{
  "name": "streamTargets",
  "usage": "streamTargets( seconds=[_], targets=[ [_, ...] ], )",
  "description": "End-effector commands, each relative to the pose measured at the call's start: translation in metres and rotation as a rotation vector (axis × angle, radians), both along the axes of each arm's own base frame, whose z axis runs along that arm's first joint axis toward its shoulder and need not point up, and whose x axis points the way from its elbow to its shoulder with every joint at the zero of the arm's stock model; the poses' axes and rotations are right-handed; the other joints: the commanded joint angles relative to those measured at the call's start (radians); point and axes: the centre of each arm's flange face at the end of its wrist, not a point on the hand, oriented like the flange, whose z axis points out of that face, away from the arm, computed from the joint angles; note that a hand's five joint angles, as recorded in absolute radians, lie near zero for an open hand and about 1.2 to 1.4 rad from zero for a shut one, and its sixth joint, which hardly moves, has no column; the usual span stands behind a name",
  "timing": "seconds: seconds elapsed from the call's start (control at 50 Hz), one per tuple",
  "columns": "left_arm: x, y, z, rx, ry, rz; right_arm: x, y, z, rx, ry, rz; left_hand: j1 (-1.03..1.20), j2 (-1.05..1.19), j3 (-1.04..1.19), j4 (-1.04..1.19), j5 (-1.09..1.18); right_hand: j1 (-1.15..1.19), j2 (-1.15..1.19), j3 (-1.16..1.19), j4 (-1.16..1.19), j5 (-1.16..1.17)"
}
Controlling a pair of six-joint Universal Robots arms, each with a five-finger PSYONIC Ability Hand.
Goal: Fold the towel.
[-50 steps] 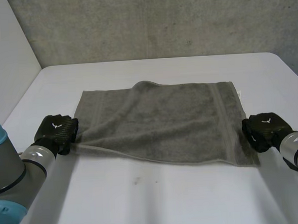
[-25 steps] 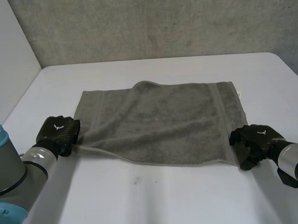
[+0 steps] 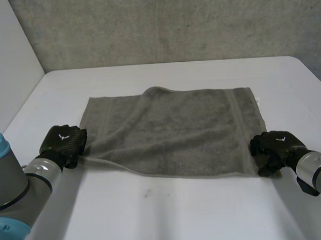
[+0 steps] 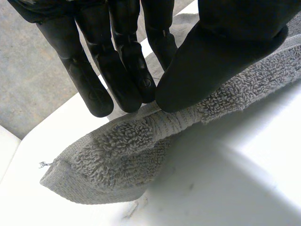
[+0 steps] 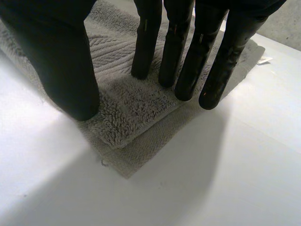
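The grey towel (image 3: 172,133) lies spread flat across the middle of the frame on the white worktop (image 3: 171,216), with one small hump along its far edge. It is thick looped terry, soft, limp and light, grippy rather than slippery, with nothing to break. I judge it will sag and drag wherever I am not holding it, so the two near corners are the places to take it. My left robot hand (image 3: 64,144), at the lower left of the frame, is clamped on the near left corner. Its thumb (image 4: 207,70) presses the hem against the fingers (image 4: 117,80), and the corner tip pokes out beyond the fingertips. My right robot hand (image 3: 272,149), at the lower right, is spread apart over the near right corner, straight fingers resting on the pile and the thumb set down near the edge, nothing pinched yet. I reckon it needs the hem between thumb and fingers before any lift.
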Motion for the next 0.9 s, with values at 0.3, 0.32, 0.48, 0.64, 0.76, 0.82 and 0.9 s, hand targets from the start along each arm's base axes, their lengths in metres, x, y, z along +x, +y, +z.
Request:
streamTargets(
  seconds=[0.3,0.32,0.48,0.64,0.76,0.82,0.9],
  targets=[
    [0.000,0.000,0.000,-0.001,0.000,0.001,-0.003,-0.012,0.006,-0.055,0.053,-0.001,0.212,0.180,0.181,0.180,0.192,0.737,0.608,0.609,0.609,0.651],
    [0.000,0.000,0.000,-0.001,0.000,0.001,-0.003,-0.013,0.011,-0.074,0.053,-0.003,0.212,0.180,0.181,0.180,0.192,0.737,0.608,0.609,0.609,0.651],
    [0.000,0.000,0.002,-0.004,0.000,0.001,-0.005,-0.019,0.031,-0.146,0.068,-0.009,0.212,0.180,0.181,0.180,0.192,0.737,0.608,0.609,0.609,0.651],
    [-0.008,0.024,0.008,0.046,-0.039,-0.046,-0.005,0.003,0.074,-0.150,0.121,0.026,0.212,0.180,0.181,0.180,0.192,0.737,0.608,0.609,0.609,0.651],
    [-0.005,0.065,0.022,0.167,-0.175,-0.116,-0.022,0.026,0.091,-0.069,0.314,0.084,0.212,0.180,0.181,0.180,0.192,0.737,0.608,0.609,0.609,0.651],
    [0.000,0.086,0.026,0.241,-0.233,-0.133,-0.033,0.043,0.094,0.025,0.447,0.138,0.212,0.180,0.181,0.180,0.192,0.737,0.608,0.609,0.609,0.651],
    [0.000,0.095,0.037,0.224,-0.259,-0.159,-0.046,0.053,0.097,0.104,0.537,0.163,0.212,0.180,0.181,0.180,0.192,0.737,0.608,0.609,0.609,0.651]
  ],
)
